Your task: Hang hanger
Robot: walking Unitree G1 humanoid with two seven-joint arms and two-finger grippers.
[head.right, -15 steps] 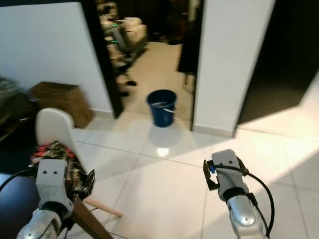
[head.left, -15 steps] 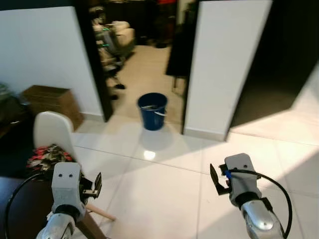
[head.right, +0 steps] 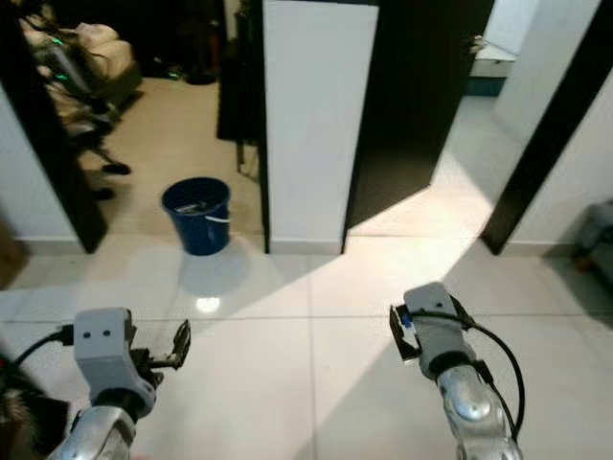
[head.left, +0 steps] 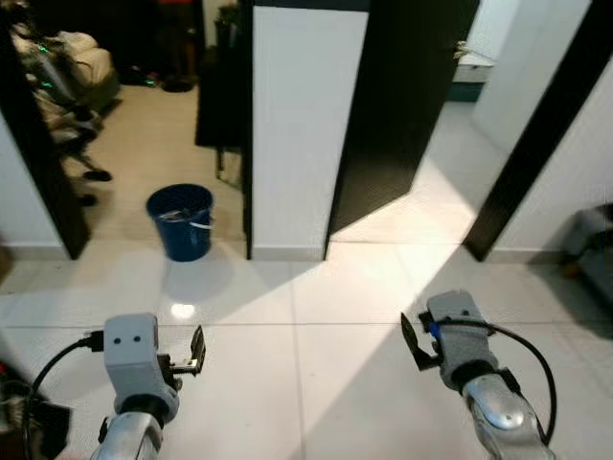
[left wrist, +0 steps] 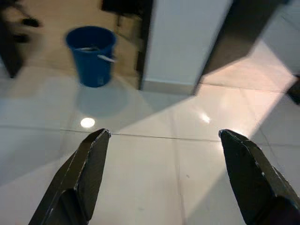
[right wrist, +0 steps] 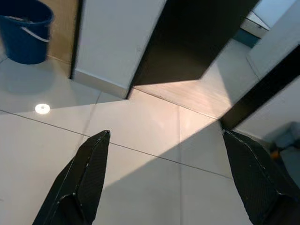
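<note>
— What do you see, left to right?
— Blue bucket (head.left: 180, 221), white pillar (head.left: 296, 125). My left gripper (left wrist: 161, 176) and right gripper (right wrist: 166, 176) gape wide, empty.
— The hanger?
— Nowhere before me; I'd keep walking steadily, grippers spread, scanning.

Both arms are held forward at the near edge, left and right. The left gripper (left wrist: 164, 173) and right gripper (right wrist: 166, 176) are spread wide apart, nothing held.
</note>
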